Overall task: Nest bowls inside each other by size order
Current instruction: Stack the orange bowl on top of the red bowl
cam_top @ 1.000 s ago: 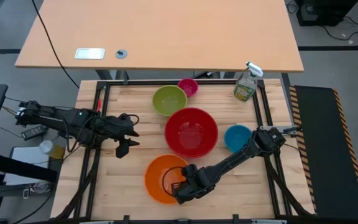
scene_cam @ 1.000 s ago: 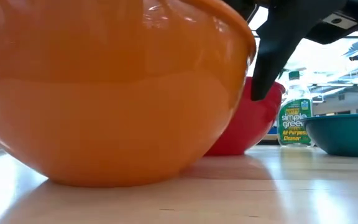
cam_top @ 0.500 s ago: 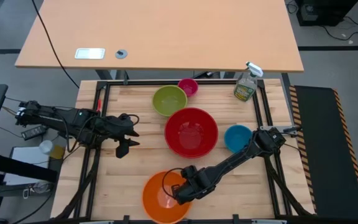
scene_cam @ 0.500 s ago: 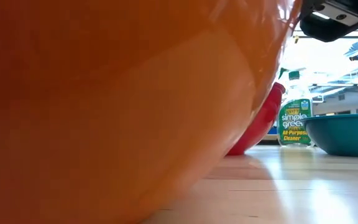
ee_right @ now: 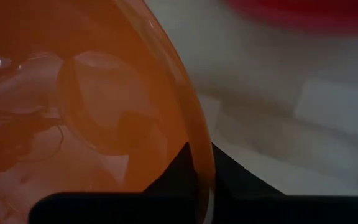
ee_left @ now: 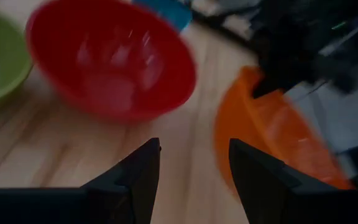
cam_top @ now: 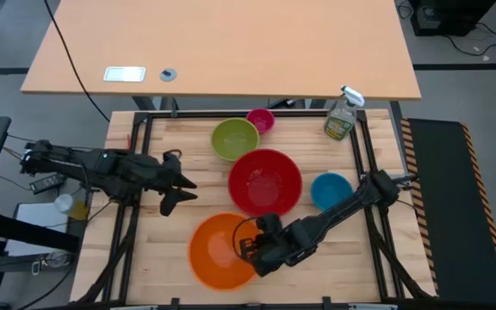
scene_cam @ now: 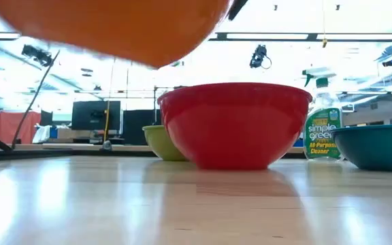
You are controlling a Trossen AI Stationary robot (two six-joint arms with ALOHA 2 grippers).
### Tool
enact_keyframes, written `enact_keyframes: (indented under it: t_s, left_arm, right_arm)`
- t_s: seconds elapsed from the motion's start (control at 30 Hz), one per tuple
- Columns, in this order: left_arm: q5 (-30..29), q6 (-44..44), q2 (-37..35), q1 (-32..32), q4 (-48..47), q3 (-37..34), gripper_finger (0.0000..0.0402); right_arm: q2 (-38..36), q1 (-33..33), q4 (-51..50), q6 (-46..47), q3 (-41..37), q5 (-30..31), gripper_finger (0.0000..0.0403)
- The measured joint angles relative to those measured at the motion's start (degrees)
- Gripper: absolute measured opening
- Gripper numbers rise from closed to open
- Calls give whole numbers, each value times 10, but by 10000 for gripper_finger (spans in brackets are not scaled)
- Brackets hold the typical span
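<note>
The orange bowl is lifted at the table's near side; its underside shows at the top of the low view. My right gripper is shut on the bowl's rim. The red bowl stands on its base at the table's middle, with the lime green bowl and the pink bowl behind it and the blue bowl to its right. My left gripper is open and empty, left of the red bowl. My right gripper pinches the orange bowl's rim on the bowl's right side, one finger inside the bowl and one outside. It comes from the table's right. The bowl is lifted clear of the table, its mouth up.
A clear spray bottle stands at the table's far right corner. Black frame rails run along the table's edges. Bare wood lies left of the orange bowl and along the near edge.
My right gripper has lifted the orange bowl clear of the table and carried it up. The bowl first swung toward the near edge, then rose. My left gripper has risen slightly.
</note>
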Motion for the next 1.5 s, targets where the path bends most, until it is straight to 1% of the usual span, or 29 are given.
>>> enact_keyframes:
  t_s: [0.13, 0.27, 0.33, 0.4, 0.5, 0.67, 0.77, 0.87, 1.07, 1.27, 1.5]
  left_arm:
    - [0, 6, -26, 0, 45, 0, 194]
    - [0, 14, -39, 0, 54, 0, 194]
    - [0, 14, -40, 0, 53, 0, 194]
    - [0, 15, -39, 0, 53, 0, 194]
    - [0, 30, -36, 0, 53, 0, 194]
    - [0, 41, -37, 0, 52, 0, 194]
    - [0, 41, -36, 0, 49, 0, 194]
    - [0, 41, -36, 0, 48, 0, 194]
    - [0, 41, -36, 0, 48, 0, 194]
    - [0, 41, -36, 0, 48, 0, 194]
    - [0, 41, -36, 0, 48, 0, 194]
  right_arm:
    - [-51, -22, -95, -2, 0, 22, 21]
    - [-101, -61, -216, -5, 0, 23, 22]
    - [-127, -87, -258, -27, 0, 24, 24]
    - [-154, -120, -270, -74, -3, 21, 24]
    - [-188, -181, -266, -159, -27, 15, 23]
    - [-211, -280, -263, -279, -99, -29, 24]
    - [-210, -319, -236, -350, -139, -76, 27]
    - [-206, -342, -180, -405, -180, -115, 26]
    - [-206, -359, -98, -424, -261, -144, 24]
    - [-206, -358, -22, -420, -303, -146, 25]
    - [-206, -357, -4, -407, -339, -151, 25]
